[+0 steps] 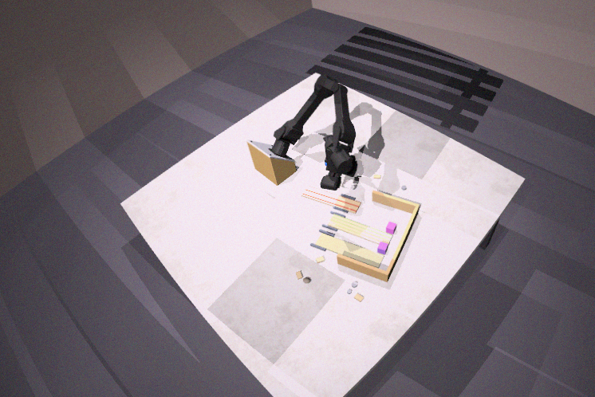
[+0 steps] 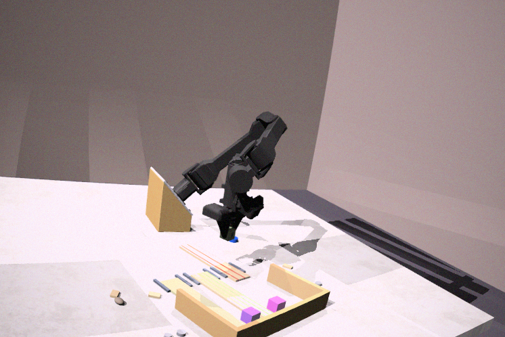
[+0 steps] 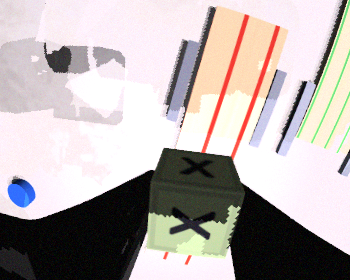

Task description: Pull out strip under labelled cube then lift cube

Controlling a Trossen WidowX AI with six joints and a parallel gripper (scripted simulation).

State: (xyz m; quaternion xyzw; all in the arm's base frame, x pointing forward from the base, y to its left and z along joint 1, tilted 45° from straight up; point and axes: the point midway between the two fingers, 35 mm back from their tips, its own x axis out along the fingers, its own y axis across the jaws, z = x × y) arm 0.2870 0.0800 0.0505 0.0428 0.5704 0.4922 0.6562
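Wrist view shows the labelled green cube (image 3: 196, 202) clamped between the jaws.

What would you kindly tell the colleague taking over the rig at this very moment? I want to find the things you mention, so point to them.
Gripper (image 1: 330, 186) (image 2: 227, 237) (image 3: 192, 184): shut on the green cube marked with black crosses (image 3: 191, 220), held above the table.
Red-striped flat wooden strip (image 1: 331, 200) (image 2: 214, 262) (image 3: 234, 80): pulled out, lying outside the three-sided wooden frame (image 1: 362, 267) (image 2: 206, 312).
Magenta cube (image 1: 391, 227) (image 2: 275, 304) and purple cube (image 1: 382, 248) (image 2: 250, 315): inside the frame.
Done: strip out, marked cube lifted.
Left: just keep holding it up, I think.
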